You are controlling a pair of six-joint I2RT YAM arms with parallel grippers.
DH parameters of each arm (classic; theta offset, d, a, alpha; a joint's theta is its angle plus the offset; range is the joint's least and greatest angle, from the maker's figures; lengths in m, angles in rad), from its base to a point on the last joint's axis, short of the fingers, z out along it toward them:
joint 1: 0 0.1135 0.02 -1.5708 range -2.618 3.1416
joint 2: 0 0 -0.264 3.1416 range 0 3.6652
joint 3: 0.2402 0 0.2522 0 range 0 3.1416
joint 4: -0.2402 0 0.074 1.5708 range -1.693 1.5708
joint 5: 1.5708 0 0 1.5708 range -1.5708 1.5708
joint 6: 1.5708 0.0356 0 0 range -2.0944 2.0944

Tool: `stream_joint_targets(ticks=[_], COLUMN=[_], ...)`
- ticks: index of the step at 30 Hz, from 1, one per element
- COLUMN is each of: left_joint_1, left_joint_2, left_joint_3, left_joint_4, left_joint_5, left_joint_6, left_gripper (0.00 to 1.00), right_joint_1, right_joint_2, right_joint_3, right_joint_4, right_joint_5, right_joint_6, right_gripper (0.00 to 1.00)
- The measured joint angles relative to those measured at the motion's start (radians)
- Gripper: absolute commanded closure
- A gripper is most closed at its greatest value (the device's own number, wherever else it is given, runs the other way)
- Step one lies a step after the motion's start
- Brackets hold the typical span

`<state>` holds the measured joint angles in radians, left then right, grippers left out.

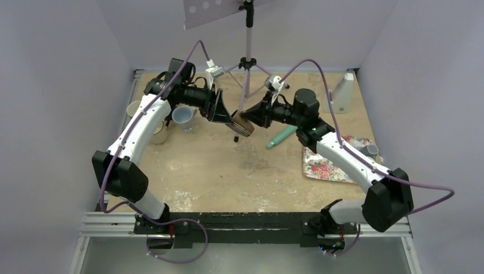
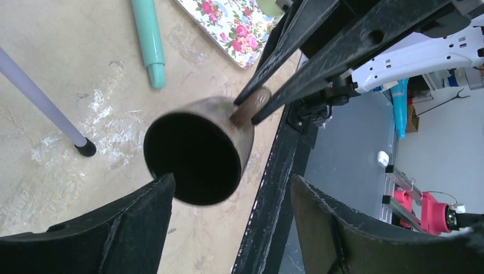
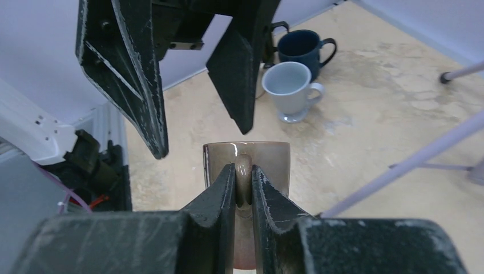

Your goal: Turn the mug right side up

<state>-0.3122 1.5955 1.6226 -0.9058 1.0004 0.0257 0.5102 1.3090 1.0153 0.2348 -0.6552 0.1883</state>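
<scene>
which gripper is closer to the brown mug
Right. The right gripper has its jaws shut on the mug handle; the left gripper hangs open at the mug's mouth.

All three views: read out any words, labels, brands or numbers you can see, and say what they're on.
None can be read in any view.
The brown mug: plain, no print visible.
The floral tray: flower pattern only.
The teal pen: no legible marking.

Mug (image 3: pixel 268 157): brown glazed ceramic, glossy, bright highlight on the wall. Right tool (image 3: pixel 244 170) on the mug's handle and left tool (image 2: pixel 231 184) at the mug's rim: matt black, rough-grained, scuffed. Surface (image 1: pixel 228 165) below the mug: matt, mottled beige, stone-like, with chalky white patches.
</scene>
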Motion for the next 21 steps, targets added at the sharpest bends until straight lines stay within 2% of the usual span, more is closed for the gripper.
stream_joint_targets(ticks=[4,6,9,13,17,18,19,21], left_joint_1=[0.0,0.0,0.0,-0.003,-0.014,-0.01,-0.009,-0.009], left_joint_2=[0.0,0.0,0.0,0.0,-0.003,-0.003,-0.004,-0.005], left_joint_3=[-0.018,-0.029,-0.045,-0.067,-0.077,-0.078,-0.077,-0.072], left_joint_4=[0.008,0.008,0.008,0.024,0.04,0.037,0.03,0.01], left_joint_5=[-0.006,-0.01,-0.005,0.053,0.09,0.087,0.08,0.044], left_joint_6=[0.003,0.005,0.003,-0.01,-0.007,-0.006,-0.002,0.022], left_gripper=[0.26,0.32,0.53,0.99,1.0,1.0,1.0,1.0], right_joint_1=[0.033,0.04,0.042,0.042,0.038,0.039,0.04,0.04], right_joint_2=[0.061,0.079,0.085,0.095,0.137,0.143,0.147,0.153], right_joint_3=[0.007,0.016,0.019,0.025,0.027,0.03,0.034,0.047], right_joint_4=[0.08,0.108,0.16,0.215,0.255,0.257,0.254,0.224], right_joint_5=[-0.021,-0.024,-0.026,-0.026,-0.045,-0.045,-0.045,-0.04], right_joint_6=[0.065,0.086,0.119,0.151,0.183,0.185,0.185,0.182], right_gripper=[1.0,1.0,1.0,1.0,1.0,0.97,0.82,0.46])
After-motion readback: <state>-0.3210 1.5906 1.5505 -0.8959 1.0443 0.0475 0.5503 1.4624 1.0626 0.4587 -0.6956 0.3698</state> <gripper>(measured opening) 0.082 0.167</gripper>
